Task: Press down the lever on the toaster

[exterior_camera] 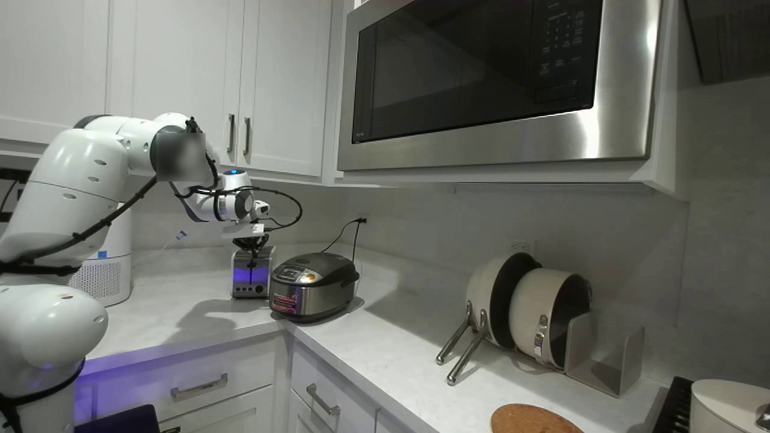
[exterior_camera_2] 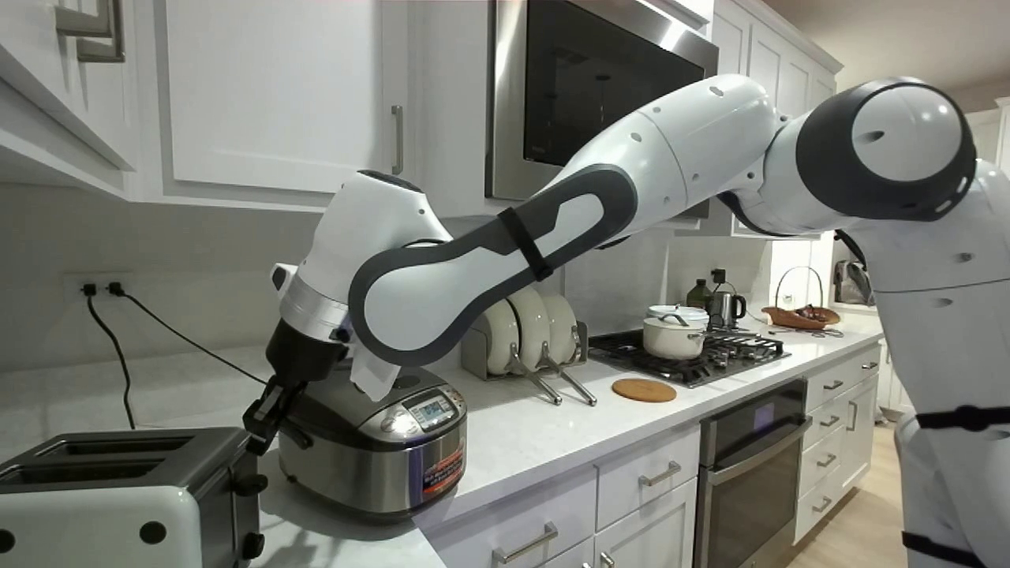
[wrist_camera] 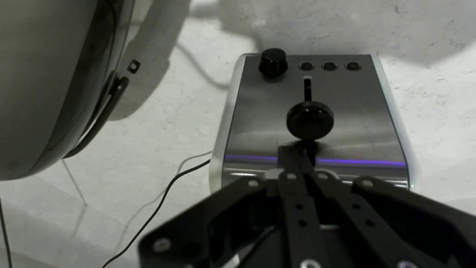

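The claw (wrist_camera: 298, 155), closed tight and empty, may slip past the lever (wrist_camera: 310, 121), at its 12 o'clock in wrist view, if lowered off-centre.

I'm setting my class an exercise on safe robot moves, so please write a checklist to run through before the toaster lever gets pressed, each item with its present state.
1. The toaster stands upright on the counter: ok.
2. The claw is shut: ok.
3. Its fingertips are above the lever: ok, as seen in an exterior view.
4. The fingertips touch the lever: cannot tell; the wrist view shows them close.
5. The lever has travel left: ok, its slot reaches on toward the buttons.
6. The toaster has power: cannot tell; two plugs sit in the wall outlet, but whether either is the toaster's does not show.
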Robot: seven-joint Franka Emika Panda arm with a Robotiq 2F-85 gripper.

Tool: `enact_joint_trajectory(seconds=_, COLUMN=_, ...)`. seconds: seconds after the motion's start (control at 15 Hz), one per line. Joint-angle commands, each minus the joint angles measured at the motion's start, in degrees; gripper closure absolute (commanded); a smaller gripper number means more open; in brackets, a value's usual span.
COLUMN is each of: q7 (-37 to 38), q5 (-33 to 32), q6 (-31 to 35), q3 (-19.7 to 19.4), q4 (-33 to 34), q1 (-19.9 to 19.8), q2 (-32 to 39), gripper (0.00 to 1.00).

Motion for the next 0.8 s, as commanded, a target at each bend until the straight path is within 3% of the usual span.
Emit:
enact_joint_trajectory(seconds=0.0, q7=1.87, q5=-0.83, q6=-2.92, q3=0.12, q4=0.99, q1=0.39, q2=0.1, gripper=1.0)
enact_joint_trajectory(seconds=0.73, q7=1.91, q5=-0.68, q6=-6.6, q3=0.95, q4=2.01, q1=1.68, q2=1.7, gripper=1.0)
